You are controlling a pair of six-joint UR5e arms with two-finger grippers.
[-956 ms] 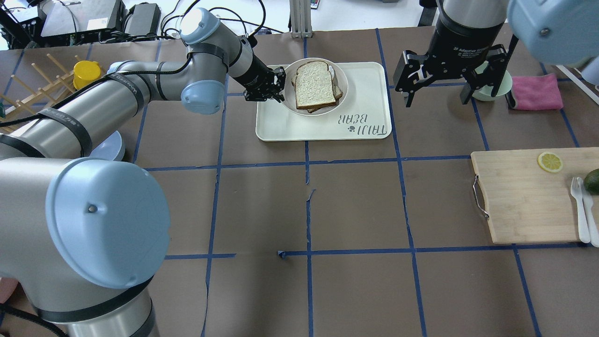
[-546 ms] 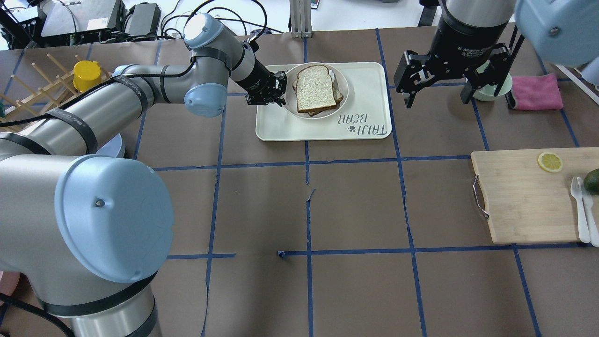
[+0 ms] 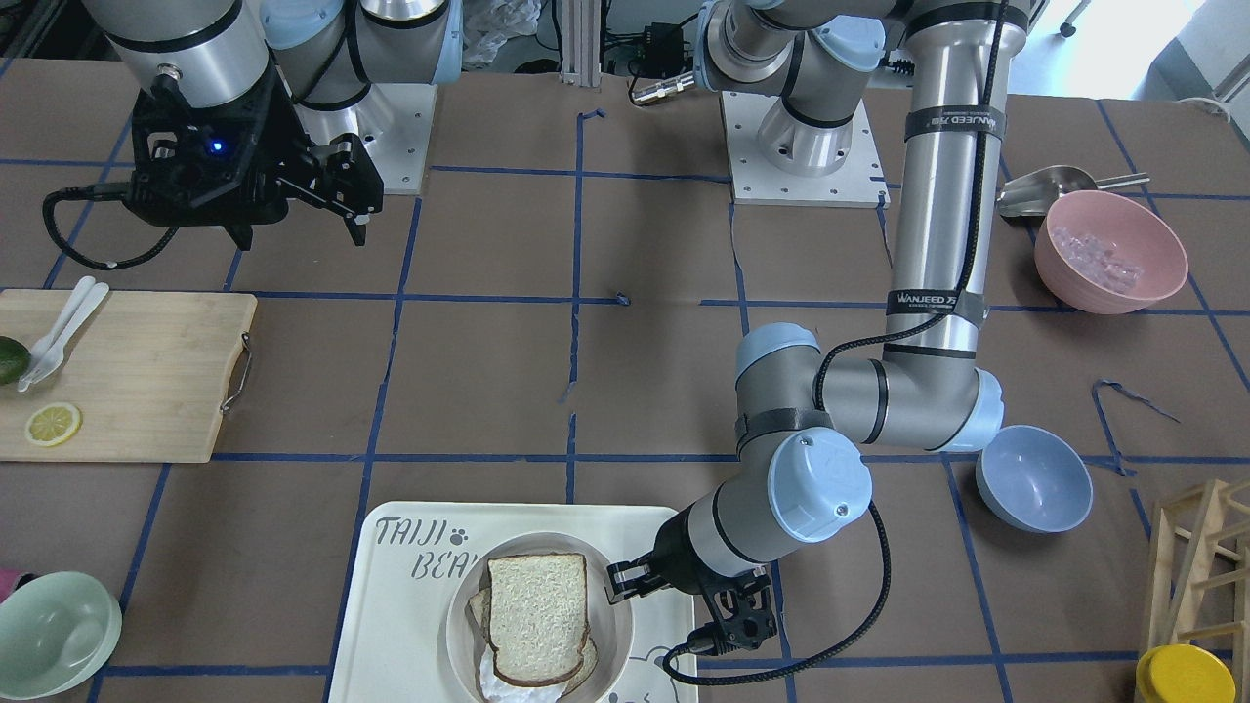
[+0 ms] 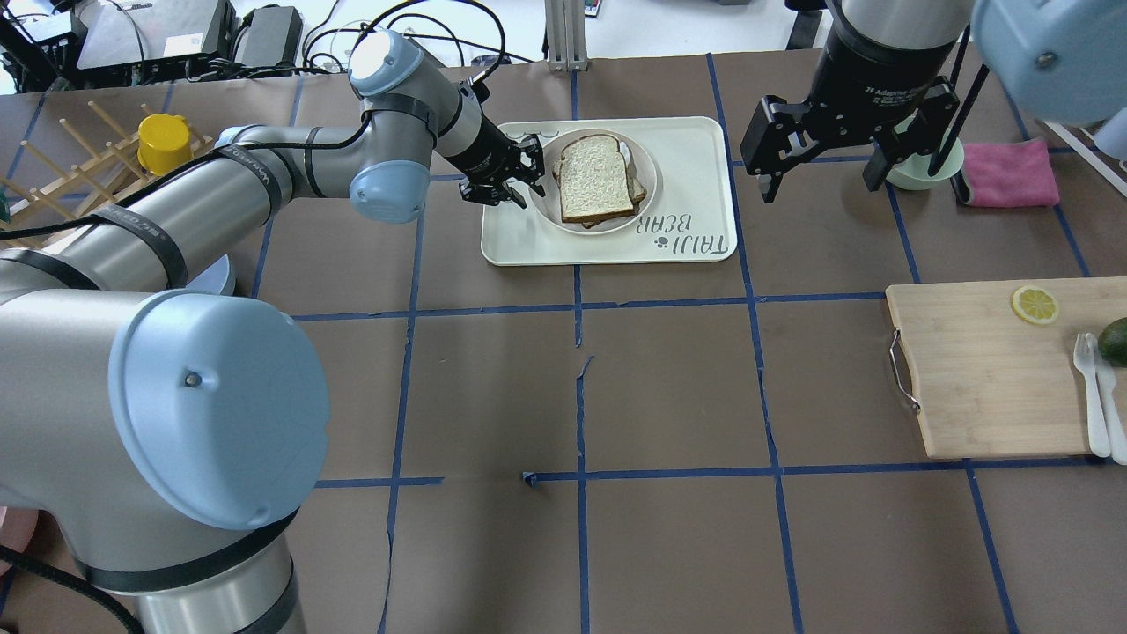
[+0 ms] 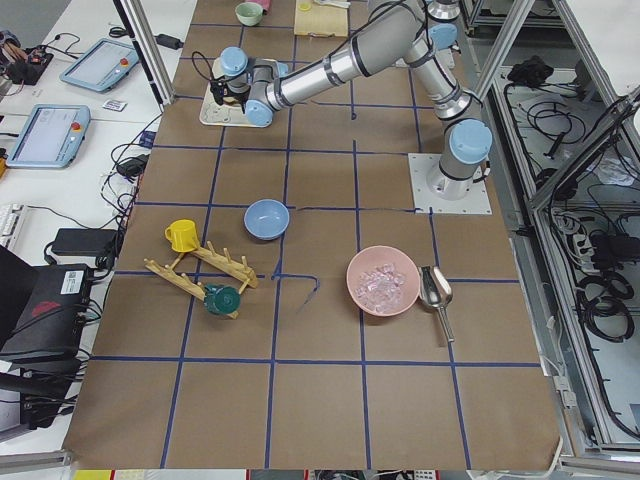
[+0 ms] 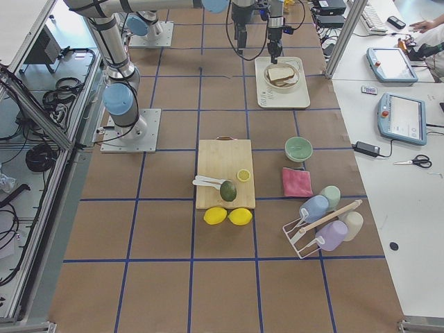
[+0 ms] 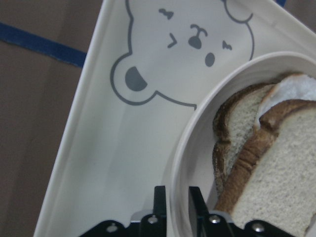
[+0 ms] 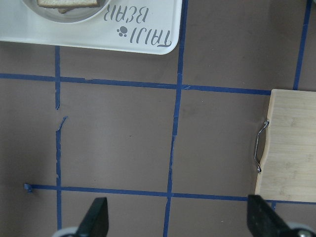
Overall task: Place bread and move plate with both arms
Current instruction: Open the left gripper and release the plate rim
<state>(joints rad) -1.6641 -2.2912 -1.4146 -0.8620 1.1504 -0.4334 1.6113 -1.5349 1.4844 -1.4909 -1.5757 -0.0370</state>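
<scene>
Seen from over my shoulders, the table spreads out brown, crossed with blue tape lines. My left arm is stretched long toward 12 o'clock. It is bent at the elbow, with the wrist turned toward 3 o'clock, so the last link lies low over the tabletop. My right arm stands at 1 o'clock with its wrist pointing straight down.

The wooden cutting board lies at 3 o'clock. The cream tray with the bear print lies at 12 o'clock. The plate rests on it, toward the tray's 12 o'clock edge. The bread lies flat in the plate, on top of a smaller slice that peeks out at the plate's 4 o'clock.

My left gripper is at the plate's 9 o'clock. Its fingers are opening, one outside the rim and one inside, letting it go. My right gripper hangs above bare table at the tray's 3 o'clock, spread wide and holding nothing.
</scene>
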